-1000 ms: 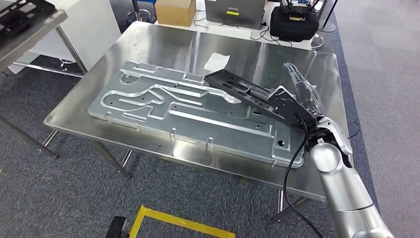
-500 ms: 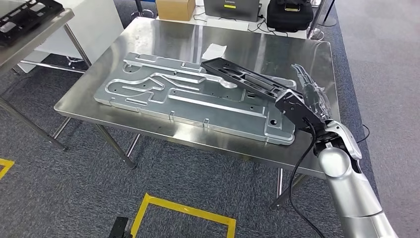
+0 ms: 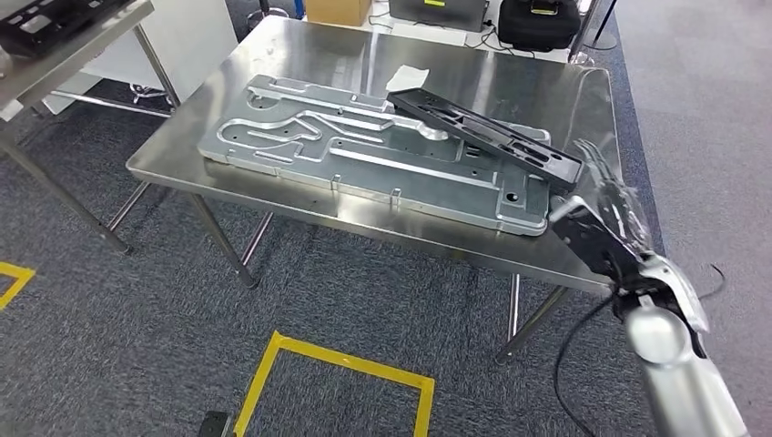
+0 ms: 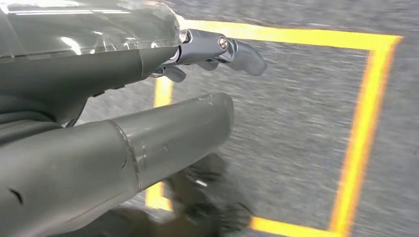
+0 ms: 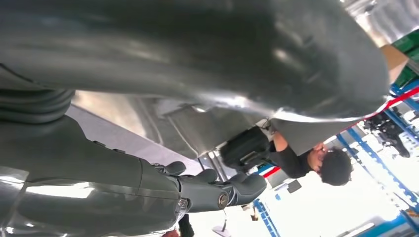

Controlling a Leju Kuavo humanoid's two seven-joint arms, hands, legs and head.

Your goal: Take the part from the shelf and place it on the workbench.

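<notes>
On the steel workbench [image 3: 273,196] lies a big silver plate [image 3: 364,159] with grooves cut into it. Across the far right part of that plate rests the long black part [image 3: 487,137]. One end sits near a white paper scrap [image 3: 407,76], and the other end reaches toward the bench's right edge. The part lies flat on the plate and nothing grips it.

Just off the bench's right side is the right hand [image 3: 608,228]. It is near the part's close end but not touching it. Its fingers [image 3: 605,168] are stretched out and spread apart, with nothing in them. From the right wrist, the thumb and dark fingers [image 5: 232,190] also look apart and empty, with a person [image 5: 316,160] in black bending over far behind.

From the left wrist, the left hand [image 4: 148,98] hangs over grey carpet with a yellow tape square [image 4: 363,128]. Its fingers [image 4: 237,52] are loosely apart and hold nothing.

At the far left stands a shelf [image 3: 68,36] with a black tray [image 3: 41,16]. Behind the bench sit a box [image 3: 339,9] and a black bag [image 3: 537,20].
</notes>
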